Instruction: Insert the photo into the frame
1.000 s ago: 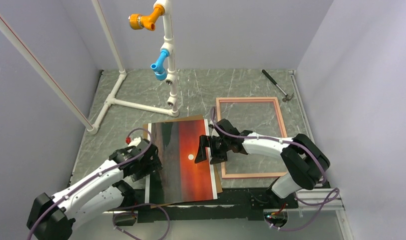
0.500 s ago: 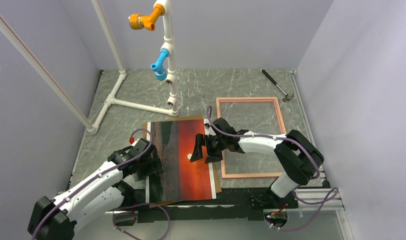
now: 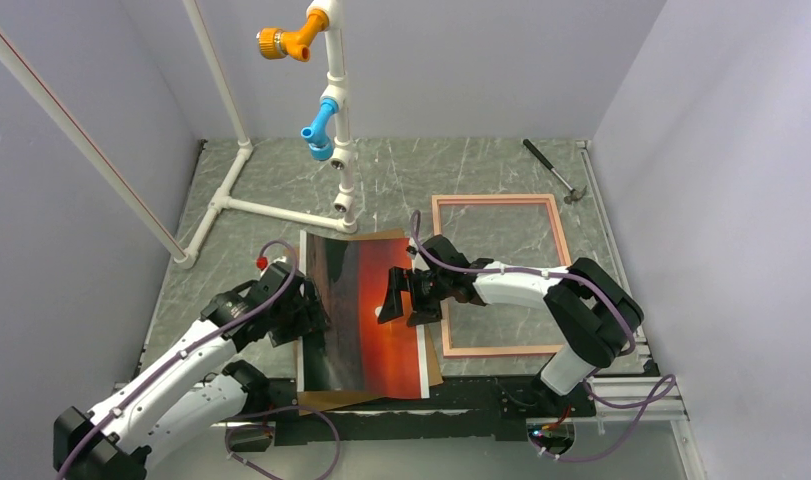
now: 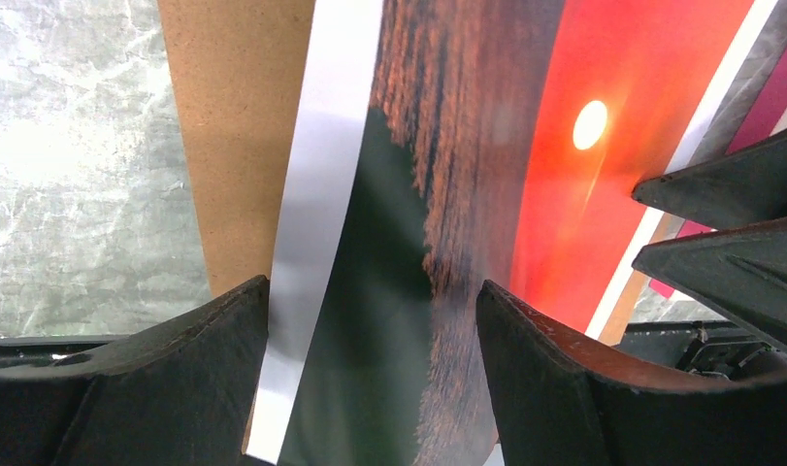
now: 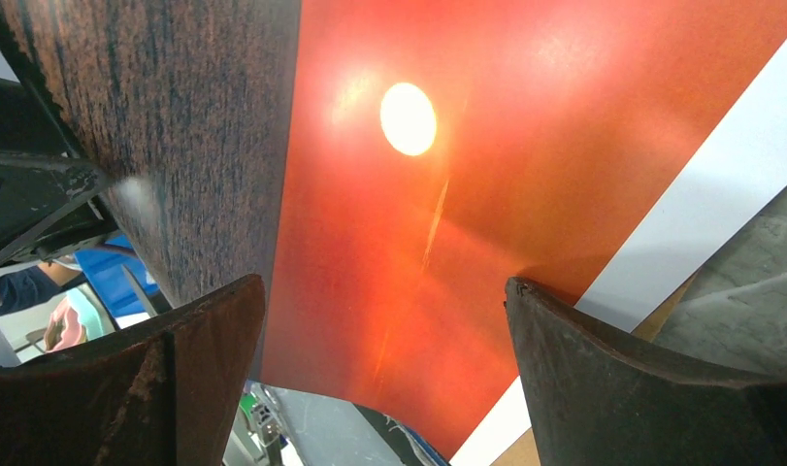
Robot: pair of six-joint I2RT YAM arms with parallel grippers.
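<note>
The photo sits at the near middle of the table, picture side up, on top of a brown board. The board shows as a thin strip past the photo's far, near and right edges. The photo is outside the frame. The frame lies flat on the table just to the right, its opening showing only the table surface. The photo's white right margin runs close beside the frame's left rail.

The sheet is bowed, not flat. In the right wrist view its red sky curves away, and the dark side looks raised off what lies under it.

The left tool is at the photo's left edge, over the white margin and the dark shore. Its fingers are spread wide, with the margin and the dark band showing between them. Whether the fingertips touch the paper I cannot tell.

The right tool is over the red part of the photo, its arm crossing the frame's left rail. Its fingers are also spread wide, and the white sun shows between them. It pinches nothing.

A white pipe stand rests at the far left of the table. A hammer lies at the far right corner, well apart from the frame.
</note>
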